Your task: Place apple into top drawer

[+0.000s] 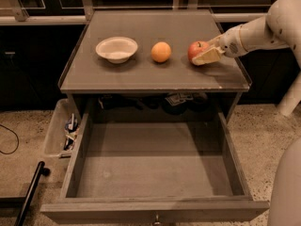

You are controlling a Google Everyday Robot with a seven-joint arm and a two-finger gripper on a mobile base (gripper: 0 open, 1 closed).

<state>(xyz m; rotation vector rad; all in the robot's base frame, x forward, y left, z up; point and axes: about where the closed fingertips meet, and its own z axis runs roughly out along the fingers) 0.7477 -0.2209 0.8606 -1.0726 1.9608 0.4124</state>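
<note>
The red apple sits on the cabinet top at the right, next to the orange fruit. My gripper reaches in from the right and is at the apple's right front side, touching or nearly touching it. The apple rests on the surface. The top drawer is pulled fully open below the cabinet top, its grey bottom bare, with a small knob at the front.
An orange fruit and a white bowl stand on the cabinet top left of the apple. A clear plastic bin with small items stands at the drawer's left. A black pole lies on the floor.
</note>
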